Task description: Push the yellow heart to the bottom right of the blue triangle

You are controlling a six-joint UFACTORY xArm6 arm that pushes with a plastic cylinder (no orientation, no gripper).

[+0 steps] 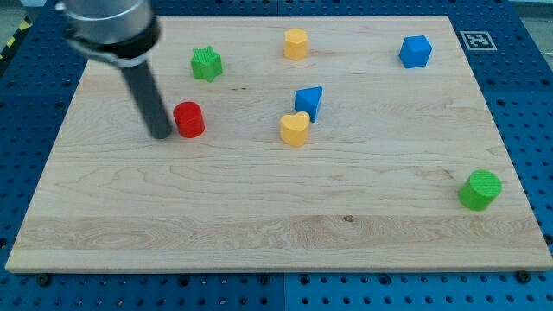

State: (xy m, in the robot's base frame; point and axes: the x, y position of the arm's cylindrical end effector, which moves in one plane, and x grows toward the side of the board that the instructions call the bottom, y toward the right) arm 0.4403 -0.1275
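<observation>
The yellow heart [295, 129] lies near the board's middle, touching the lower left side of the blue triangle [309, 101]. My tip [161, 135] is moving low over the board far to the view's left of both, just left of the red cylinder [188, 119] and very close to it.
A green star [206, 63] sits at the upper left, a yellow hexagon block [295, 42] at the top centre, a blue cube [415, 51] at the upper right, and a green cylinder [480, 189] near the right edge. The wooden board [276, 233] lies on a blue pegboard table.
</observation>
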